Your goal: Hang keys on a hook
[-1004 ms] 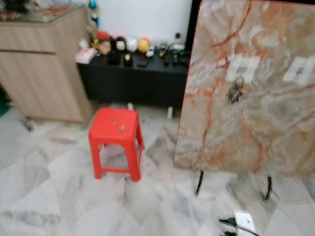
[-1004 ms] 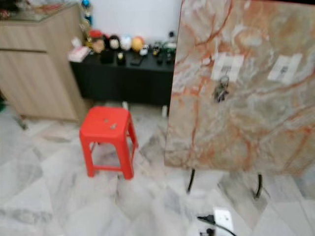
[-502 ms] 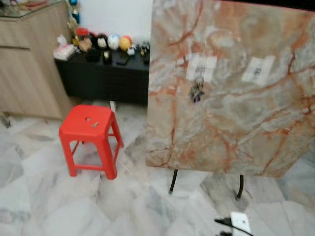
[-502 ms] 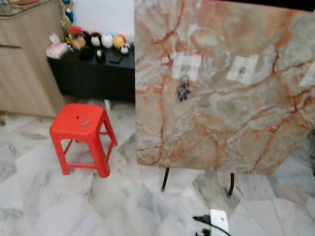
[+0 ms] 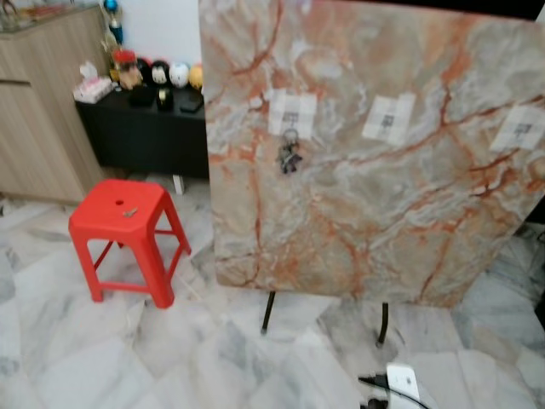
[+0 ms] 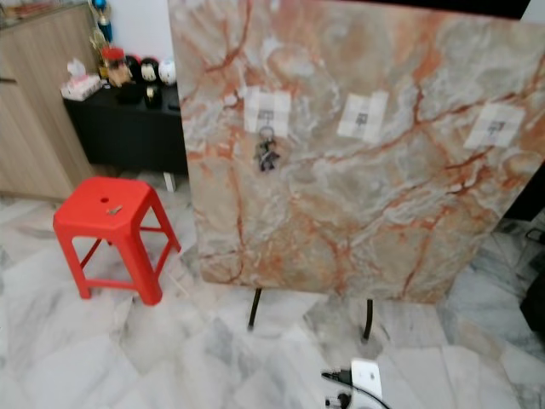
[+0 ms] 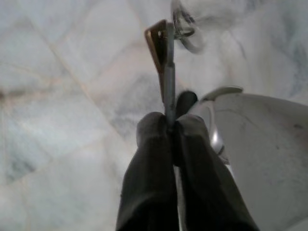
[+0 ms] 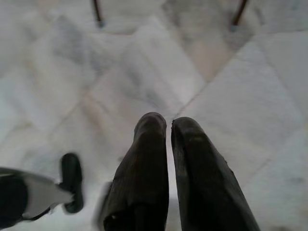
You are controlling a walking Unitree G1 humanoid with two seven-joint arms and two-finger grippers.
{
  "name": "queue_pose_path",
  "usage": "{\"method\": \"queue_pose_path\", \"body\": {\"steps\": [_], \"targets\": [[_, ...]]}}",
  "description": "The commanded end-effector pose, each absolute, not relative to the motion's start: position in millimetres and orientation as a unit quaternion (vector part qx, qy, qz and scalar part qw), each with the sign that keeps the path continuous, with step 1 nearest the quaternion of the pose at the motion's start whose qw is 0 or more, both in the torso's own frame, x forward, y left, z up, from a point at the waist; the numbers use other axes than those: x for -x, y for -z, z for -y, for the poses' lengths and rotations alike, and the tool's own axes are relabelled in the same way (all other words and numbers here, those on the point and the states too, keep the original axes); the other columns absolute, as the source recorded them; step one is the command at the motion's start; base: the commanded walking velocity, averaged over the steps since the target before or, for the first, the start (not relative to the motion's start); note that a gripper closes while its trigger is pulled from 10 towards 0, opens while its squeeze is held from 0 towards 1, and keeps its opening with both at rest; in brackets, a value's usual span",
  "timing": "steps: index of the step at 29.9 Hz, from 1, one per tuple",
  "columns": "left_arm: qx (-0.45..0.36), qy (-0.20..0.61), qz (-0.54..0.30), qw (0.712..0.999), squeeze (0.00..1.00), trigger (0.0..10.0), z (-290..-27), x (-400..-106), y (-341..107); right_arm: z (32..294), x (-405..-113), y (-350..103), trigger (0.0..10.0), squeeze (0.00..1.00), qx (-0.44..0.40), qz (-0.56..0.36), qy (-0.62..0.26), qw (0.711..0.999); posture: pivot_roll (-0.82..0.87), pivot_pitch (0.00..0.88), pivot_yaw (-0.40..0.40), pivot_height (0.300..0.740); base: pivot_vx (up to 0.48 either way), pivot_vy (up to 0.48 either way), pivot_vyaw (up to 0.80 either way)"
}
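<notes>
- Your left gripper [image 7: 171, 127] is clamped on a key [image 7: 163, 57]: its two black fingers press flat together on the shank, and the brown bow and a blurred key ring [image 7: 185, 26] stick out past the fingertips, over the marble floor [image 7: 57, 96].
- Your right gripper [image 8: 168, 126] carries nothing; its fingers [image 8: 144, 159] are closed to a thin slit and point down at the floor tiles, with two dark stand legs [image 8: 97, 13] farther out beyond the tips.
- Ahead of both grippers, a white power strip [image 5: 400, 381] with a black plug lies on the floor.
- Beyond it stands a marbled board [image 5: 375, 213] on the thin black legs, with three pale patches across its upper part.
- A bunch of keys [image 5: 289, 156] already hangs below the leftmost patch [image 5: 291, 113].
- Left of the board is a red plastic stool [image 5: 122, 234], with a small item on its seat.
- Farthest off, a black low cabinet [image 5: 140, 136] holds figurines beside a wooden cupboard [image 5: 43, 111].
</notes>
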State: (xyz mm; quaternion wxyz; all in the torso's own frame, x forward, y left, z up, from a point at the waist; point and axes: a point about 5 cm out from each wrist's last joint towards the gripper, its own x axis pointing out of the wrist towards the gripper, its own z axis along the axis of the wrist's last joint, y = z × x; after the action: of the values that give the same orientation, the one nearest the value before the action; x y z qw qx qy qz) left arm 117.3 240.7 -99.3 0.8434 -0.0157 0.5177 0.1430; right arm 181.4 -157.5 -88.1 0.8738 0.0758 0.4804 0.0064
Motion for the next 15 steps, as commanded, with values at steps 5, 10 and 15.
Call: {"method": "queue_pose_path", "body": {"steps": [5,10,15], "targets": [[0.005,-0.134,-0.527,0.839,0.00,10.0,-242.5,-114.7,99.9,153.8,-191.3,83.8,10.0,0.00,-0.074,-0.473,0.001,0.878,0.09,0.000,-0.076,0.740,0.000,-0.394,0.00],[-0.007,-0.133,-0.528,0.838,0.00,10.0,-249.3,-114.2,98.2,143.7,-195.0,82.3,10.0,0.00,-0.085,-0.470,0.001,0.879,0.09,0.000,-0.047,0.740,0.000,-0.398,0.00],[-0.014,-0.134,-0.524,0.841,0.00,10.0,-251.8,-118.0,96.3,141.9,-195.5,82.1,10.0,0.00,-0.088,-0.470,0.004,0.878,0.09,0.000,-0.044,0.740,0.000,-0.156,0.00]]}}
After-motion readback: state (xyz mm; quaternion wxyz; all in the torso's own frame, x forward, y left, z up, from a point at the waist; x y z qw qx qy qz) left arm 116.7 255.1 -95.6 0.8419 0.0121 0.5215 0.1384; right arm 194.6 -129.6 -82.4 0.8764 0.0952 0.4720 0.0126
